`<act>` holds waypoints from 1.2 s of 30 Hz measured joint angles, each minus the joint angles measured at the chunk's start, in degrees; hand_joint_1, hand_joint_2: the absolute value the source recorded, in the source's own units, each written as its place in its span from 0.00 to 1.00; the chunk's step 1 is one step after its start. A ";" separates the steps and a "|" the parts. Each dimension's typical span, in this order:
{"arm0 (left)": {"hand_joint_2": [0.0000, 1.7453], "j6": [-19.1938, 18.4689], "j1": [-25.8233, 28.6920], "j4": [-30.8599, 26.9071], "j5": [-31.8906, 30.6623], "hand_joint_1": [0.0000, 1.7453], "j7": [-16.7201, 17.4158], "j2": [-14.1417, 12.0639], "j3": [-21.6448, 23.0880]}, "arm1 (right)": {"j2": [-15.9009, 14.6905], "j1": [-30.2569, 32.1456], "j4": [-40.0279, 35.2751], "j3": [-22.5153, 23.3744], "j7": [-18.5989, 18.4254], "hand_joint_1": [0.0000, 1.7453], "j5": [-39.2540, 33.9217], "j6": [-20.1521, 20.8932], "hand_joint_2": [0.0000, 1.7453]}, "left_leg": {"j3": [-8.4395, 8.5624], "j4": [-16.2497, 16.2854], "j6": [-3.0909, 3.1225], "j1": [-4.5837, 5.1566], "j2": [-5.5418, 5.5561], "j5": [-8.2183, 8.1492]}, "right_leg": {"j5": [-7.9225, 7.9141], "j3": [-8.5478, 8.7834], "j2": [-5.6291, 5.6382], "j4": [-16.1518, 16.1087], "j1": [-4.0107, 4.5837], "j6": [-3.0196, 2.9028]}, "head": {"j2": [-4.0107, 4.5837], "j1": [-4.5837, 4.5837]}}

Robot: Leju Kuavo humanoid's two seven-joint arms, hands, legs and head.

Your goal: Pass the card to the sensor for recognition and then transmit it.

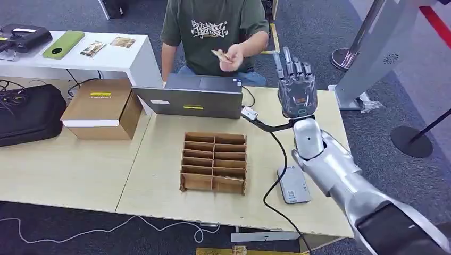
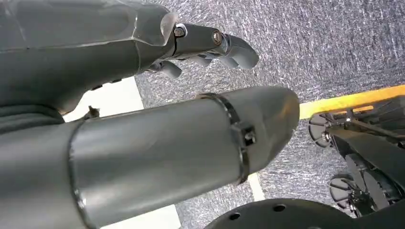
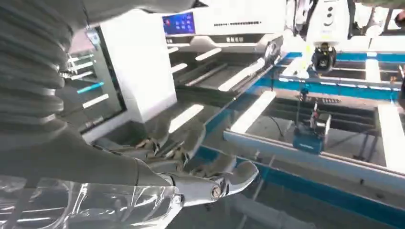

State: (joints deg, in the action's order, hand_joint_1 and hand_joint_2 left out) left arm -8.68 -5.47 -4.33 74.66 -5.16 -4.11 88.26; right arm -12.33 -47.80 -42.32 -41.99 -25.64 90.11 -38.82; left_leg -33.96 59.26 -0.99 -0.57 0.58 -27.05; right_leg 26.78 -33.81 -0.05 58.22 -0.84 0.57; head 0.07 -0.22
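A person in a green T-shirt sits behind the table and holds a small tan card [image 1: 218, 54] in a raised hand [image 1: 233, 56]. My right hand [image 1: 295, 86] is lifted above the table's far right part, fingers pointing up and spread, with nothing in it. It is to the right of the card and apart from it. The same right hand [image 3: 191, 164] appears empty against ceiling lights. The grey flat sensor [image 1: 293, 185] lies on the table below my right forearm, a black cable running past it. My left hand [image 2: 210, 45] hangs over grey carpet, holding nothing.
A cardboard divider box [image 1: 214, 162] sits mid-table. Behind it stands a grey laptop [image 1: 194, 95], with a brown carton [image 1: 101, 109] and a black bag [image 1: 26, 111] to the left. A white side table [image 1: 119, 58] carries a green phone. Stanchion bases stand on the floor at right.
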 joint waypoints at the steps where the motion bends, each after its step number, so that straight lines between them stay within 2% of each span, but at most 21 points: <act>1: 0.00 0.04 0.00 0.00 0.22 0.00 0.00 0.00 0.00 | 0.29 0.63 -0.15 1.22 0.92 0.00 -0.02 0.00 1.00 | 0.00 0.00 0.00 0.00 0.00 0.00 | 0.00 0.00 0.00 0.00 0.00 0.00 | 0.00 0.02; 7: 0.00 0.07 0.18 0.00 1.77 0.00 0.00 0.02 0.02 | 1.57 6.76 -5.52 11.67 2.56 0.00 0.00 0.00 1.00 | -0.02 0.00 0.00 0.00 0.03 -0.01 | 0.03 -0.01 -0.02 -0.01 0.00 -0.01 | 0.00 0.02; 10: 0.00 0.09 0.34 0.00 2.49 0.00 0.00 0.07 0.00 | 1.51 10.25 -9.19 14.87 0.22 0.00 -0.02 0.00 1.00 | -0.01 0.00 -0.03 0.00 0.02 -0.04 | 0.03 -0.03 -0.01 -0.03 0.00 -0.01 | 0.00 0.02; 12: 0.00 -0.04 0.43 0.00 3.10 0.00 -0.02 0.09 0.00 | 0.66 12.50 -12.08 15.39 -2.74 0.00 0.00 0.00 1.00 | -0.02 0.00 -0.01 0.00 0.03 -0.05 | 0.03 -0.03 -0.01 -0.04 0.00 -0.01 | 0.00 0.02; 14: 0.00 -0.09 0.56 0.00 3.56 0.00 -0.02 0.15 0.00 | -0.85 14.73 -14.74 15.29 -5.49 0.00 0.00 0.00 1.00 | -0.02 0.00 -0.02 0.01 0.02 -0.07 | 0.03 -0.04 0.00 -0.05 -0.01 -0.01 | 0.00 0.00; 17: 0.00 -0.20 0.73 0.00 4.24 0.00 -0.02 0.22 0.00 | -4.17 17.76 -18.57 13.72 -11.61 0.00 0.00 0.07 1.00 | -0.02 0.00 -0.02 0.01 0.04 -0.07 | 0.04 -0.04 -0.04 -0.09 -0.01 0.00 | 0.00 0.02; 19: 0.00 -0.24 1.00 0.00 4.66 0.00 -0.02 0.22 0.00 | -6.78 20.15 -21.21 12.73 -13.63 0.00 -0.02 0.46 1.00 | -0.05 0.00 -0.01 0.01 0.07 -0.08 | 0.04 -0.04 -0.04 -0.10 -0.01 0.00 | 0.00 0.02; 23: 0.00 -0.28 1.35 0.00 5.62 0.00 -0.28 0.22 -0.07 | -12.82 26.25 -29.60 12.44 -14.38 0.00 0.00 4.58 1.00 | -0.08 0.00 0.06 0.01 0.06 -0.14 | 0.05 -0.07 -0.04 -0.12 -0.01 0.01 | 0.00 0.02; 26: 0.00 -0.28 1.44 0.02 6.16 0.00 -0.52 0.28 -0.09 | -15.82 30.34 -35.39 13.20 -14.40 0.00 0.00 8.06 1.00 | -0.07 0.00 0.02 0.01 0.05 -0.18 | 0.08 -0.08 -0.03 -0.12 -0.01 0.02 | 0.00 0.00; 31: 0.00 -0.44 1.73 0.18 6.80 0.00 -1.12 0.52 -0.11 | -19.30 37.70 -44.90 15.70 -14.40 0.00 0.00 13.05 1.00 | -0.10 -0.01 0.04 0.01 0.05 -0.20 | 0.11 -0.09 -0.04 -0.11 0.00 0.01 | 0.00 0.00; 33: 0.00 -0.52 1.76 0.22 7.15 0.00 -1.31 0.63 -0.11 | -19.93 39.94 -47.35 16.73 -14.40 0.00 0.02 13.99 1.00 | -0.10 -0.01 0.04 0.00 0.04 -0.20 | 0.12 -0.10 -0.03 -0.11 0.00 0.01 | 0.00 0.02; 36: 0.00 -0.99 1.78 0.57 7.45 0.00 -1.46 0.92 -0.13 | -20.52 44.27 -52.55 17.84 -14.40 0.00 0.02 17.66 1.00 | -0.12 -0.02 0.03 0.00 0.05 -0.22 | 0.15 -0.09 -0.05 -0.11 0.00 0.01 | 0.00 0.04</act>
State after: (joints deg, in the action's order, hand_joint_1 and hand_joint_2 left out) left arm -9.66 -3.69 -3.76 82.12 -6.62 -3.19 88.13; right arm -32.85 -3.53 -94.87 -24.15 -40.04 90.14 -21.15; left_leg -34.08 59.25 -0.96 -0.57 0.63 -27.27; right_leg 26.92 -33.90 -0.10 58.11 -0.84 0.59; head 0.07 -0.17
